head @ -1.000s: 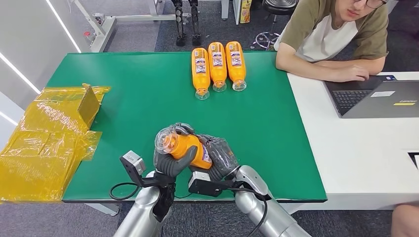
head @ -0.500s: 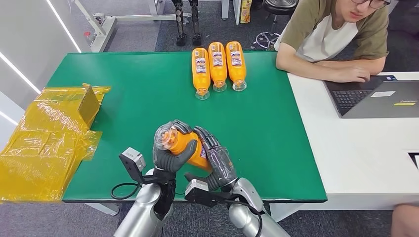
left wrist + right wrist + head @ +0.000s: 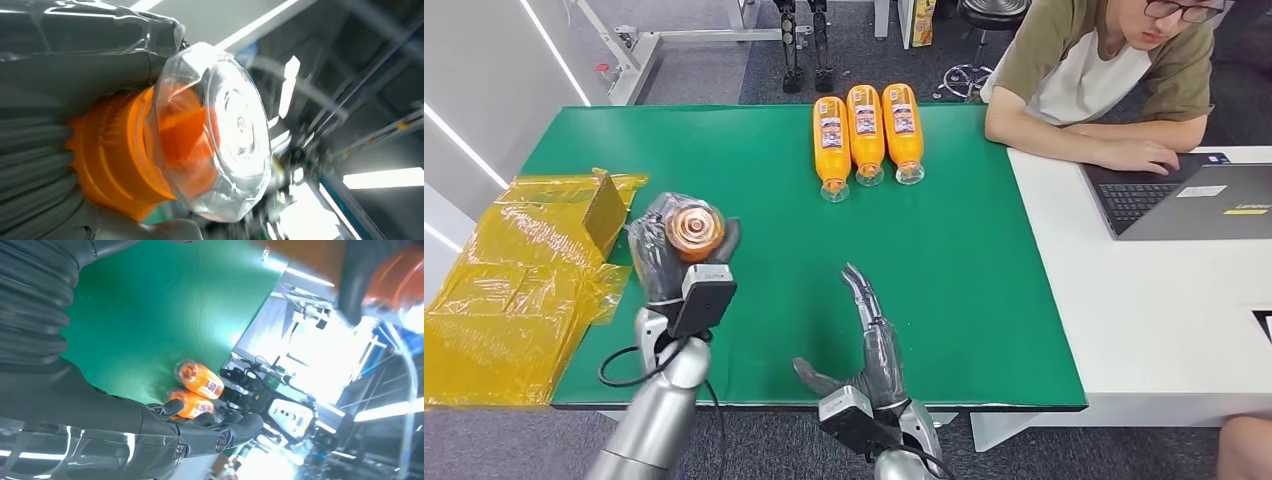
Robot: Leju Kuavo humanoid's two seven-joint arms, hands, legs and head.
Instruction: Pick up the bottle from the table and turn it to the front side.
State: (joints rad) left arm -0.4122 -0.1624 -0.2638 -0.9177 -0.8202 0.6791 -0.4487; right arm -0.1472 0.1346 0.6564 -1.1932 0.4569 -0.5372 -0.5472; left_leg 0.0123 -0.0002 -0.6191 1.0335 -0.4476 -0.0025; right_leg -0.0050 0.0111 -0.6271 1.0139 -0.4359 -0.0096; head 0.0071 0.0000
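My left hand (image 3: 664, 262) grips an orange bottle (image 3: 692, 231) above the left part of the green table (image 3: 724, 180), its clear cap end turned up toward the head camera. The left wrist view shows the same bottle (image 3: 165, 150) close up, orange neck and clear cap, with my left hand (image 3: 45, 165) wrapped around it. My right hand (image 3: 870, 340) hovers over the table's near edge, fingers stretched out flat with nothing in them. Its fingers (image 3: 200, 432) also stretch across the right wrist view.
Three orange bottles (image 3: 865, 130) lie side by side at the table's far middle. Crumpled yellow plastic wrap (image 3: 519, 280) covers the left edge. A person (image 3: 1104, 70) sits at the adjoining white table (image 3: 1144, 300) with a laptop (image 3: 1194, 200).
My right hand has let go of the bottle and spread flat. My left hand has lifted the bottle up and to the left, turning its cap end toward the head camera.
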